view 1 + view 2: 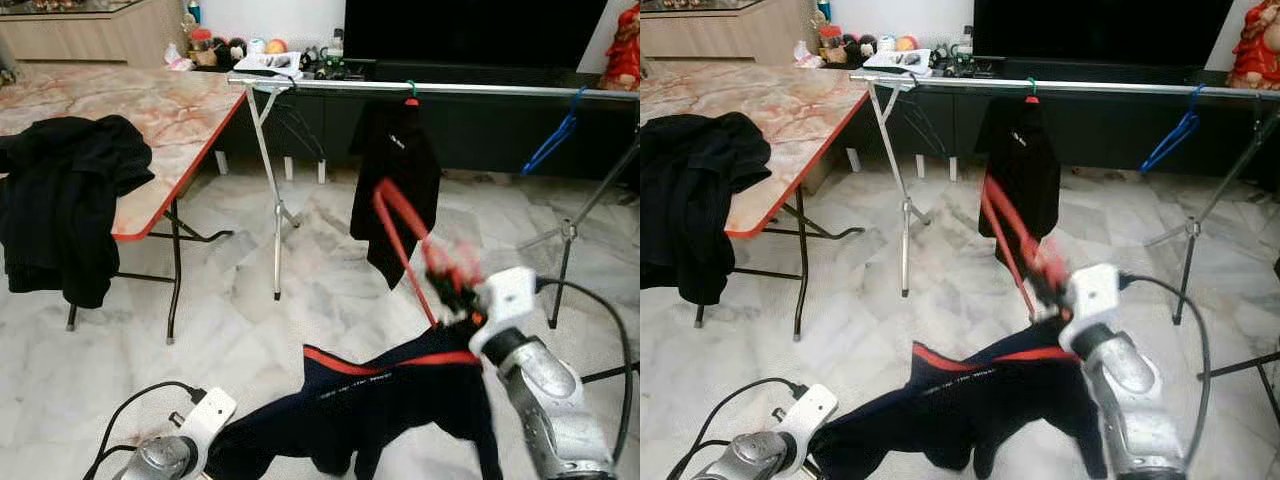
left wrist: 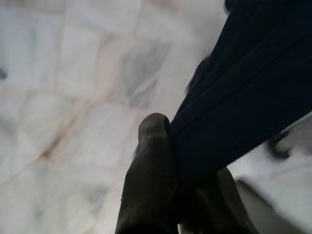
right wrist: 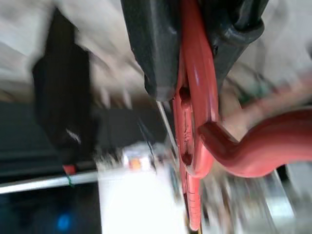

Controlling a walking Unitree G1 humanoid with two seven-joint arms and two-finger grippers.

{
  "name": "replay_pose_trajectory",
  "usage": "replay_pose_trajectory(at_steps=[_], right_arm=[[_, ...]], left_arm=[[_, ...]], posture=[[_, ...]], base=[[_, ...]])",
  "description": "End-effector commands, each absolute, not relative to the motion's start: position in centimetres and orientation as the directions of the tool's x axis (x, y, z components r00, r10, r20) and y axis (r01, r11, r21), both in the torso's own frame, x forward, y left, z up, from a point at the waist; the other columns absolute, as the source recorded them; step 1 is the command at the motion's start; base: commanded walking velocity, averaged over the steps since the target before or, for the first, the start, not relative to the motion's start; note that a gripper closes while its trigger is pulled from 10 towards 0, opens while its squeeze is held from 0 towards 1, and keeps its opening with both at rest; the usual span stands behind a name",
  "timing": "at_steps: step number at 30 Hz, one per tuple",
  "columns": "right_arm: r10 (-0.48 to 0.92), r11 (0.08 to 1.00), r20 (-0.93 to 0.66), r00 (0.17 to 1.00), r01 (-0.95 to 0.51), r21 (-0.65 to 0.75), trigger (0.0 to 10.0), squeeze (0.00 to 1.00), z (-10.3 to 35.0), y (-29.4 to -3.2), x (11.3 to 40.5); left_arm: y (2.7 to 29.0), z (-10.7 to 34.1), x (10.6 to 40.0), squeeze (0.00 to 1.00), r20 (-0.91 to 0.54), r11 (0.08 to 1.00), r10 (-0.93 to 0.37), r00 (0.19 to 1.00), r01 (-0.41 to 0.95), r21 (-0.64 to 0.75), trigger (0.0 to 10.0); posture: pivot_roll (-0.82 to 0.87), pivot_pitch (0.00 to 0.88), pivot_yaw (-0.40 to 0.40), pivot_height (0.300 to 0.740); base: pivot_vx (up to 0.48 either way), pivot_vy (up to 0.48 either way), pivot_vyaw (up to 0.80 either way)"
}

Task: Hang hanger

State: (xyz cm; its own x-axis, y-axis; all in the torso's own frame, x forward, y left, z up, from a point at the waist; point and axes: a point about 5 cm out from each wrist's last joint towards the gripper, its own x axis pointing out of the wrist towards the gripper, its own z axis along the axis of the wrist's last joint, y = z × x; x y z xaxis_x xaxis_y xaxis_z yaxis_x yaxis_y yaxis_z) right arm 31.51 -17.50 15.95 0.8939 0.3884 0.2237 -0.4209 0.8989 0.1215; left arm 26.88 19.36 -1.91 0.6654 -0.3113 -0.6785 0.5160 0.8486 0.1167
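Short of the clothes rail [image 1: 470, 89]: right gripper [image 1: 452, 290] pinching red hanger [image 1: 400, 235]; left gripper [image 2: 170, 161] pinching navy garment [image 1: 390, 400]. Hanging not yet done.

Right pincer [image 1: 1052, 283] grips the red hanger [image 1: 1008, 232] (blurred) over a dark garment [image 1: 970, 400].

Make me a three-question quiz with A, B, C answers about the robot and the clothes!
1. Where is the blue hanger?
A. on the rail
B. on the table
C. on the floor

2. What colour is the hanger in the right gripper?
A. green
B. red
C. white

3. What is the left gripper doing?
A. hanging open
B. pinching dark cloth
C. holding a cup

Answers:
1 A, it hangs from the rail.
2 B, the right wrist view shows the red hanger clamped.
3 B, the navy garment runs between its fingers.
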Motion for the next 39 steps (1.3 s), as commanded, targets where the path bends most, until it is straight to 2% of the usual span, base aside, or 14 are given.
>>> replay_pose_trajectory(at_steps=[1, 10, 13, 14, 15, 16, 19, 21, 26, 30, 31, 34, 36, 39], right_arm=[[0.398, 0.885, 0.28, 0.873, -0.446, 0.133, 10.0, 0.0, 16.2, -17.0, 31.1], [0.277, 0.931, 0.316, 0.907, -0.335, 0.144, 10.0, 0.0, 14.1, -16.6, 31.8], [0.153, 0.966, 0.19, 0.97, -0.107, -0.235, 10.0, 0.0, 11.9, -17.1, 32.5], [0.153, 0.966, 0.19, 0.97, -0.107, -0.235, 10.0, 0.0, 11.9, -17.1, 32.5], [0.086, 0.9, 0.222, 0.971, 0.02, -0.435, 10.0, 0.0, 11.7, -17.4, 32.5], [0.038, 0.857, 0.267, 0.963, 0.106, -0.504, 10.0, 0.0, 11.8, -17.7, 32.4], [-0.066, 0.817, 0.335, 0.94, 0.244, -0.523, 10.0, 0.0, 11.9, -18.4, 32.3], [-0.065, 0.821, 0.337, 0.939, 0.242, -0.517, 10.0, 0.0, 11.7, -18.2, 32.3], [-0.173, 0.924, 0.287, 0.942, 0.256, -0.283, 10.0, 0.0, 10.8, -18.0, 32.5], [-0.254, 0.967, 0.162, 0.954, 0.245, 0.074, 10.0, 0.0, 9.5, -17.7, 32.8], [-0.254, 0.952, 0.122, 0.96, 0.225, 0.208, 10.0, 0.0, 9.3, -17.6, 32.9], [-0.261, 0.911, 0.098, 0.96, 0.212, 0.353, 10.0, 0.0, 9.2, -17.8, 33.0], [-0.249, 0.772, 0.089, 0.964, 0.142, 0.62, 10.0, 0.0, 9.3, -18.2, 33.4], [-0.245, 0.649, 0.125, 0.961, 0.067, 0.758, 10.0, 0.0, 9.8, -18.7, 33.7]], left_arm=[[19.0, -0.7, 27.9, 0.0, -0.618, 0.852, -0.374, 0.692, 0.519, 0.065, 0.0], [17.6, 1.8, 29.7, 0.0, -0.474, 0.825, -0.516, 0.713, 0.563, -0.05, 0.0], [17.1, 2.0, 29.7, 0.0, -0.443, 0.808, -0.556, 0.703, 0.582, -0.09, 0.0], [17.1, 2.0, 29.7, 0.0, -0.443, 0.808, -0.556, 0.703, 0.582, -0.09, 0.0], [17.0, 2.1, 29.6, 0.0, -0.434, 0.8, -0.571, 0.697, 0.59, -0.106, 0.0], [16.9, 2.0, 29.5, 0.0, -0.432, 0.798, -0.575, 0.695, 0.592, -0.11, 0.0], [16.8, 1.9, 29.3, 0.0, -0.43, 0.795, -0.581, 0.691, 0.595, -0.118, 0.0], [16.8, 1.9, 29.2, 0.0, -0.43, 0.788, -0.591, 0.682, 0.602, -0.128, 0.0], [16.8, 1.9, 29.0, 0.0, -0.431, 0.777, -0.606, 0.669, 0.614, -0.139, 0.0], [16.7, 2.1, 29.1, 0.0, -0.421, 0.769, -0.62, 0.662, 0.621, -0.155, 0.0], [16.6, 2.1, 29.0, 0.0, -0.419, 0.765, -0.625, 0.658, 0.624, -0.159, 0.0], [16.5, 2.2, 29.0, 0.0, -0.419, 0.758, -0.633, 0.651, 0.632, -0.162, 0.0], [16.5, 2.2, 28.9, 0.0, -0.418, 0.755, -0.636, 0.648, 0.634, -0.167, 0.0], [16.5, 2.2, 28.9, 0.0, -0.42, 0.754, -0.638, 0.646, 0.635, -0.169, 0.0]], posture=[[0.05, 0.082, 0.033, 0.74], [0.06, 0.081, 0.043, 0.74], [0.07, 0.084, 0.047, 0.74], [0.07, 0.084, 0.047, 0.74], [0.08, 0.085, 0.045, 0.74], [0.08, 0.085, 0.045, 0.74], [0.09, 0.09, 0.051, 0.74], [0.1, 0.094, 0.056, 0.74], [0.1, 0.097, 0.065, 0.74], [0.1, 0.096, 0.069, 0.74], [0.1, 0.096, 0.069, 0.74], [0.1, 0.096, 0.069, 0.74], [0.1, 0.095, 0.073, 0.74], [0.11, 0.088, 0.074, 0.74]], base=[[0.0, 0.0, 0.0], [0.0, 0.0, 0.0], [0.0, 0.0, 0.0], [0.0, 0.0, 0.0], [0.0, 0.0, 0.0], [0.0, 0.0, 0.0], [0.0, 0.0, 0.0], [0.0, 0.0, 0.0], [0.0, 0.0, 0.0], [0.0, 0.0, 0.0], [0.0, 0.0, 0.0], [0.0, 0.0, 0.0], [0.0, 0.0, 0.0], [0.0, 0.0, 0.0]])
